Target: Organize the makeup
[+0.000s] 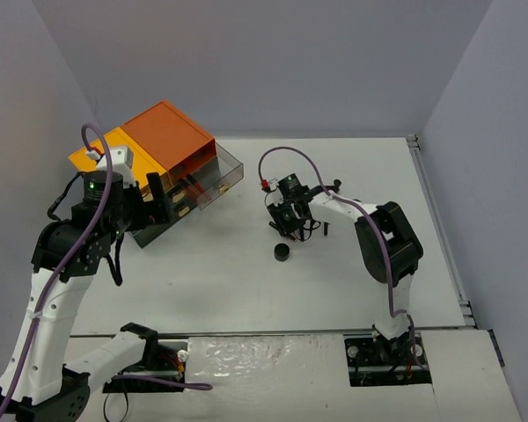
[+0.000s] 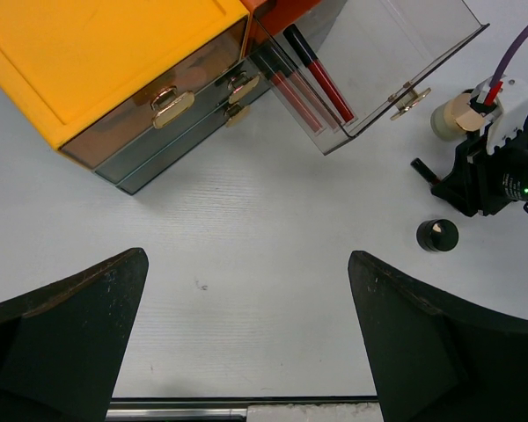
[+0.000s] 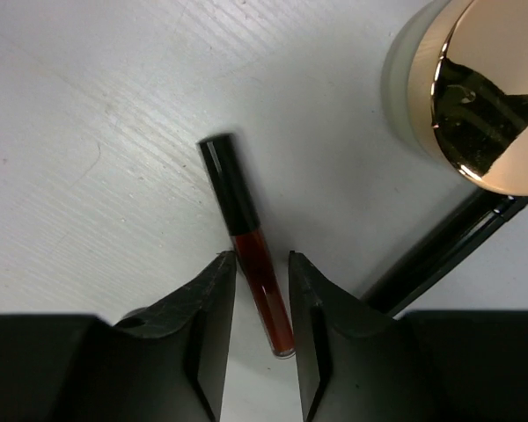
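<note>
My right gripper (image 3: 261, 264) is low over the table, its jaws narrowly open on either side of a slim red tube with a black cap (image 3: 246, 255) that lies flat. A small gap shows beside the tube. A gold-lidded jar (image 3: 475, 97) and a black brush handle (image 3: 449, 251) lie just beyond. A round black compact (image 1: 282, 253) sits on the table in front of the right gripper (image 1: 290, 230). My left gripper (image 2: 246, 255) is wide open and empty above bare table, near the cabinet (image 1: 163, 141).
The orange-and-yellow-topped cabinet (image 2: 97, 53) has one clear drawer (image 2: 396, 44) pulled out, with slim red and black pencils (image 2: 317, 75) inside. The compact (image 2: 437, 235) and jar (image 2: 453, 117) lie right of it. The table's near edge runs well away from the left fingers.
</note>
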Tool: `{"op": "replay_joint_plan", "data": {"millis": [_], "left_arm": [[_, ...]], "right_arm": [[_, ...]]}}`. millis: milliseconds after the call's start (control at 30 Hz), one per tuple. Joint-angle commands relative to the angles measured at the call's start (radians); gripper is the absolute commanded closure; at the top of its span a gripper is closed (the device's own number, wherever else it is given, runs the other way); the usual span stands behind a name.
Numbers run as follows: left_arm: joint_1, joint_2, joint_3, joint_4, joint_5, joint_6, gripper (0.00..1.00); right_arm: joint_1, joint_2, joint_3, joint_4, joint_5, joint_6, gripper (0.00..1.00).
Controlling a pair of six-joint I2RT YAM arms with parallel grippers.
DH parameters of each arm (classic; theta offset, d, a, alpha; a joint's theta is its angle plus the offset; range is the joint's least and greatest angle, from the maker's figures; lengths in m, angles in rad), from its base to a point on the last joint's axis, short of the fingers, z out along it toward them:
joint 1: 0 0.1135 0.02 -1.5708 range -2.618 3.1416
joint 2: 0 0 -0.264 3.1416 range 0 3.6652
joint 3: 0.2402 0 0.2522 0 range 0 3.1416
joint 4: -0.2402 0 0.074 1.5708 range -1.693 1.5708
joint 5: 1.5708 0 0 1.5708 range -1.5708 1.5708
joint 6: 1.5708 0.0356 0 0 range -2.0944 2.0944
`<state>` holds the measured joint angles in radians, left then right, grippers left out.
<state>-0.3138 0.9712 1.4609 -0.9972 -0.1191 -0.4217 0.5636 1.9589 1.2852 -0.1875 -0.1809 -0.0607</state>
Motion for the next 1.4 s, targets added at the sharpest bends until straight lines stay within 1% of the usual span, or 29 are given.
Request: {"op": "replay_joint_plan", "data": {"millis": [0,67,167,367,433,500,567,667,767,1067,1167,1233,1300,1367], "left_arm": [[0.005,0.026,0.020,0.068,0.006,0.018,0.03],[0.005,0.034,0.024,0.076,0.008,0.020,0.03],[0.005,0.046,0.031,0.080,0.013,0.023,0.03],[0.005,0.063,0.043,0.090,0.029,0.035,0.03],[0.005,0.067,0.047,0.095,0.031,0.040,0.03],[0.005,0.070,0.048,0.098,0.025,0.044,0.03],[0.005,0.073,0.051,0.098,0.022,0.047,0.03],[0.005,0.070,0.050,0.095,0.021,0.049,0.03],[0.005,0.060,0.034,0.095,0.016,0.049,0.03],[0.005,0.014,-0.041,0.088,0.020,0.031,0.03],[0.005,0.001,-0.047,0.080,0.019,0.032,0.03],[0.005,-0.004,-0.050,0.078,0.022,0.033,0.03],[0.005,-0.006,-0.056,0.078,0.027,0.035,0.03],[0.005,-0.005,-0.061,0.078,0.040,0.037,0.03]], "right_arm": [[0.002,-0.014,-0.007,0.032,-0.010,-0.012,0.81],[0.004,-0.032,-0.016,0.034,0.005,-0.016,0.91],[0.002,-0.098,-0.021,0.035,0.037,-0.026,0.99],[0.012,-0.265,0.034,-0.005,0.082,-0.017,1.00],[0.022,-0.337,0.082,-0.031,0.101,-0.006,1.00],[0.044,-0.374,0.136,-0.030,0.128,0.016,1.00],[0.092,-0.385,0.211,-0.030,0.147,0.032,1.00],[0.162,-0.363,0.379,-0.027,0.177,0.039,1.00],[0.202,-0.305,0.519,0.002,0.143,0.082,1.00],[0.232,-0.089,0.663,0.267,0.027,0.274,0.99],[0.241,-0.045,0.672,0.326,0.026,0.300,0.98],[0.242,-0.028,0.668,0.354,0.039,0.309,0.93],[0.242,-0.007,0.678,0.364,0.047,0.311,0.86],[0.242,0.009,0.684,0.367,0.048,0.308,0.73]]}}
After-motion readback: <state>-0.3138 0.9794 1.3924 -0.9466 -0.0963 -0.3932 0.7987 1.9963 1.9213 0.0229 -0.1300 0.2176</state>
